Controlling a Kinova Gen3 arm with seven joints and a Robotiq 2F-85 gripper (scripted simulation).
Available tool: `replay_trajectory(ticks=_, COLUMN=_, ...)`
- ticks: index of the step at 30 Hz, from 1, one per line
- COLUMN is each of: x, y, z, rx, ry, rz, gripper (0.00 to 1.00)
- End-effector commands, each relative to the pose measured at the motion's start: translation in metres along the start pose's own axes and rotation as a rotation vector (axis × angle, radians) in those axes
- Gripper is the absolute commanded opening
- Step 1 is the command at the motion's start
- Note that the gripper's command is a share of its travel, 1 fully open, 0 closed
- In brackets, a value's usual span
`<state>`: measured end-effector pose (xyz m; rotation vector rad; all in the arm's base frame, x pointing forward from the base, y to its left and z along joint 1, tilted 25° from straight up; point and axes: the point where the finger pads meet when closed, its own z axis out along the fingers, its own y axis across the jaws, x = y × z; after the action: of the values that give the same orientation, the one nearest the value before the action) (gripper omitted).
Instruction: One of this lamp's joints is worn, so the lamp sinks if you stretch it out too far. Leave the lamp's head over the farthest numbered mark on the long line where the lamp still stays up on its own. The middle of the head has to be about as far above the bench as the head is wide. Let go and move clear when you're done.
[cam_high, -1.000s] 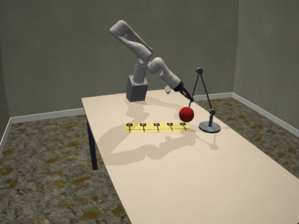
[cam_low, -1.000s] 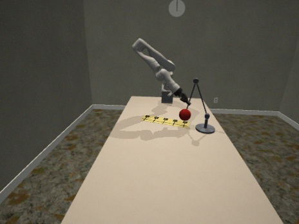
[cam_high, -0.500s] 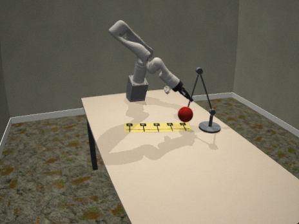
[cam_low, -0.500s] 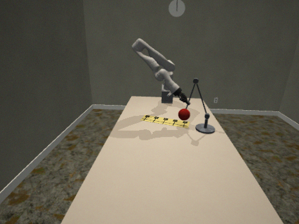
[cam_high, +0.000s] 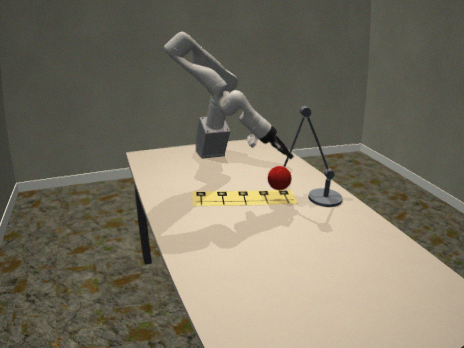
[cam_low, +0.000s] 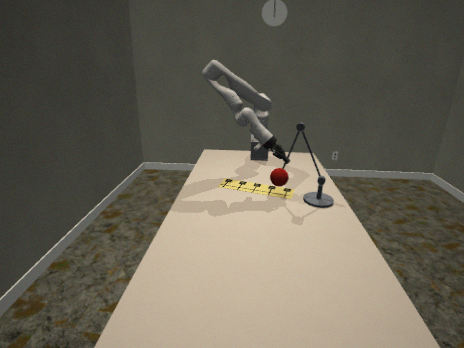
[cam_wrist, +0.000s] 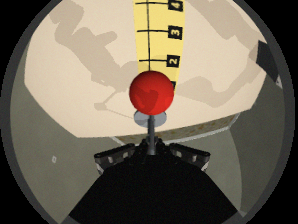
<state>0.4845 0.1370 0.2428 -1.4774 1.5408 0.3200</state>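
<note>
The lamp stands on a round grey base (cam_high: 325, 197) at the right end of a yellow strip (cam_high: 244, 198) with several numbered marks. Its two thin arms fold up to a top joint (cam_high: 305, 111). The red ball head (cam_high: 279, 177) hangs above the strip's nearest mark, next to the base, about a head's width above the bench. My gripper (cam_high: 287, 154) is shut on the thin stem just above the head. In the wrist view the head (cam_wrist: 150, 92) sits just beyond my fingers, with the strip (cam_wrist: 160, 23) running away from it.
My arm's grey pedestal (cam_high: 212, 136) stands at the bench's far edge behind the strip. The bench's left edge (cam_high: 150, 210) runs close to the strip's far end. A skirted wall lies behind.
</note>
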Motion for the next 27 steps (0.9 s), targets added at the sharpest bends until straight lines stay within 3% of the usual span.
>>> replay_trajectory(ticks=1, x=0.009, y=-0.003, z=-0.008, rx=0.008, ry=0.005, rz=0.009, gripper=0.0)
replay_trajectory(ticks=11, x=0.026, y=-0.003, z=-0.023, rx=0.006, ry=0.005, rz=0.007, gripper=0.0)
replay_trajectory(ticks=27, x=0.029, y=-0.005, z=-0.026, rx=0.006, ry=0.005, rz=0.007, gripper=0.0)
